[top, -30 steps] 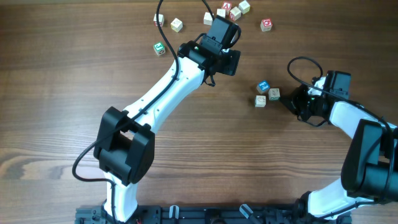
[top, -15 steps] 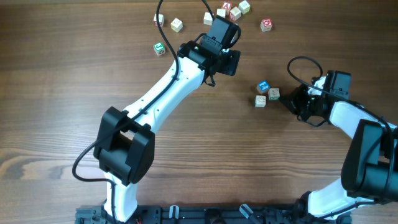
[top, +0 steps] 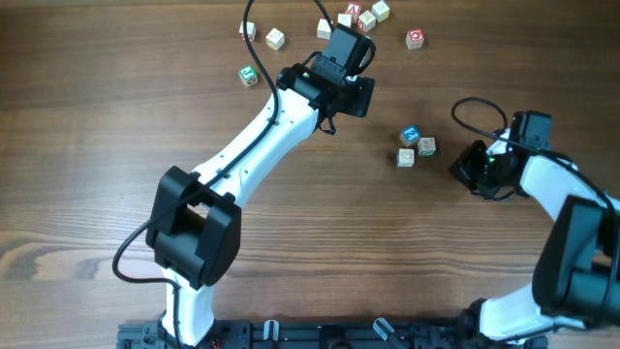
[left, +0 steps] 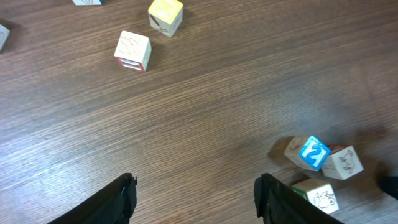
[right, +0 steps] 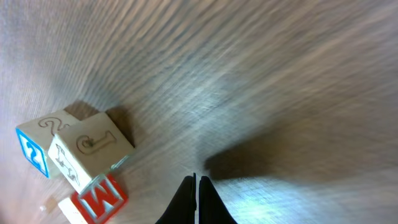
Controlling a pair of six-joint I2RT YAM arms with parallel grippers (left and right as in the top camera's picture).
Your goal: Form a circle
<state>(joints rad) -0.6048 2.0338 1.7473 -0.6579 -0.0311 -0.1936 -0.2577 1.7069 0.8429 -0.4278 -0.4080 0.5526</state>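
Since no ring shows yet, stage: early, I judge; the circle is only a tight bunch of three cubes, right of centre.
Blue cube: on the far side of the bunch, with two pale cubes pressed close on its near side.
Right gripper: pinched fully shut on nothing, low over the table, just right of the bunch and apart from it; closed tips suit nudging cubes rather than lifting.
Left gripper: jaws spread with nothing between them, hovering left of the bunch and farther back, likely placed to fetch more.
Loose cubes: scattered along the far edge, well apart from the bunch; a ring needs them.
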